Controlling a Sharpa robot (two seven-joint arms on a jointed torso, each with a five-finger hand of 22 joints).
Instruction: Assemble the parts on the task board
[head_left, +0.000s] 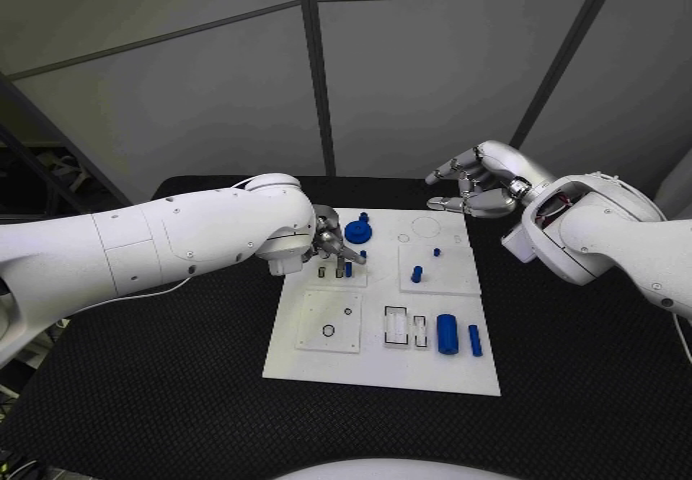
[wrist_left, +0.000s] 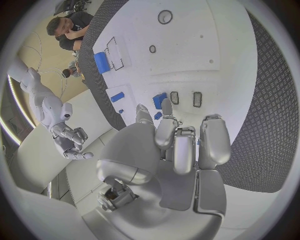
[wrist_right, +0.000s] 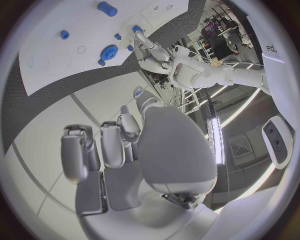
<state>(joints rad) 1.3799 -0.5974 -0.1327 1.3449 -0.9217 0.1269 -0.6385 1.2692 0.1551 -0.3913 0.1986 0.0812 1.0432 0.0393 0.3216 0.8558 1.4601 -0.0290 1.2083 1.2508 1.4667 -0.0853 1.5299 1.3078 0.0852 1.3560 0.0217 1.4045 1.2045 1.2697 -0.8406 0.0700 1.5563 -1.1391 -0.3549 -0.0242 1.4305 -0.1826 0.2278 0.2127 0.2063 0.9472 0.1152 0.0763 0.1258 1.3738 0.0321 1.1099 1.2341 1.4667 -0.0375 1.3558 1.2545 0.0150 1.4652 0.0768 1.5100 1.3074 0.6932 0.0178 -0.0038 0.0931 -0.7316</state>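
Note:
The white task board (head_left: 378, 345) lies in the middle of the black table. My left hand (head_left: 329, 245) reaches down over its left side beside two small rectangular slots (wrist_left: 197, 99). Its thumb and a finger hover above a small blue part (wrist_left: 160, 100) that touches the board. A blue gear (head_left: 359, 232) stands just behind that hand. Two small blue pegs (head_left: 417, 272) stand near the board's middle. A blue cylinder (head_left: 447, 334) and a thin blue rod (head_left: 475, 340) lie at the front right. My right hand (head_left: 476, 180) hangs above the board's far right corner, fingers loosely bent, holding nothing.
Two black rings (head_left: 330, 331) sit on the square plate at the board's front left. Rectangular recesses (head_left: 397, 326) lie beside the cylinder. The black table (head_left: 159, 380) stretches wide on both sides of the board.

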